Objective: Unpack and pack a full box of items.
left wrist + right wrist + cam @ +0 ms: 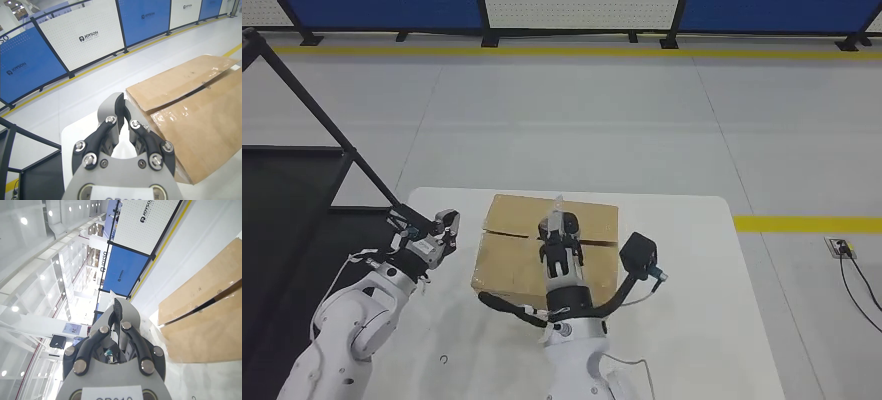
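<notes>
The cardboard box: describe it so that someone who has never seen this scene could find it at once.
Start at the white table on the pale floor. On its far half sits the cardboard box, wide and low. It is the only brown thing there, and its two top flaps leave a dark slit between them.

White table (pixel 702 300), blue and white fence panels (pixel 382 12) behind, yellow floor line (pixel 542 51)

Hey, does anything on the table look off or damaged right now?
On the cardboard box, the top flaps aren't flush: the far flap bows upward, leaving a dark gap along the seam. A clear scrap sticks out of the right gripper.
</notes>
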`<action>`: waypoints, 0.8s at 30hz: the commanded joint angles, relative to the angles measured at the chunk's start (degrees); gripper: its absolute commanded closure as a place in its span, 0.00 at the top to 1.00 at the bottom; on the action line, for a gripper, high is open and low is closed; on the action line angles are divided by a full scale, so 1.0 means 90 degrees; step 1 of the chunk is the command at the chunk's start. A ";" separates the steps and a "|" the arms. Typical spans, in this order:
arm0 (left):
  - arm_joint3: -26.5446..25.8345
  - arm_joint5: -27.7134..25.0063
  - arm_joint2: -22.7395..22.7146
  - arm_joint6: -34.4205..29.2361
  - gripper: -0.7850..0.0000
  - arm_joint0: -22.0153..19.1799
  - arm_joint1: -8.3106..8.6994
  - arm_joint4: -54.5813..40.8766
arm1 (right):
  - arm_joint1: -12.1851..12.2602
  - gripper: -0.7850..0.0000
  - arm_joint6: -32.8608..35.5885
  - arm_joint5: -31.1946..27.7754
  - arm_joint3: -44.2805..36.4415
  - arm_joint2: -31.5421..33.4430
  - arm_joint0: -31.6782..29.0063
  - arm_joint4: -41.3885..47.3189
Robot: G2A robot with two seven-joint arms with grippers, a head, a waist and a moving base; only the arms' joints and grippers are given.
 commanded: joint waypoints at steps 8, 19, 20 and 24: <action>-0.0065 0.0349 -0.0515 0.0181 0.00 0.0200 -0.0004 -0.0788 | -0.0158 0.00 0.0033 0.0849 0.0463 -0.0072 0.0605 -0.0096; -0.0065 0.0349 -0.0515 0.0181 0.00 0.0200 -0.0004 -0.0788 | -0.0159 0.00 -0.0035 0.0674 0.0545 -0.0021 0.0542 -0.0111; -0.0091 0.0376 -0.0511 0.0185 0.00 0.0222 -0.0011 -0.0857 | -0.0177 0.00 -0.0078 0.0492 0.0598 -0.0003 0.0519 -0.0018; -0.0184 0.0567 -0.0482 0.0072 0.00 0.0184 -0.0032 -0.0954 | -0.0240 0.00 -0.0723 -0.0127 0.0945 -0.0001 0.0596 0.0339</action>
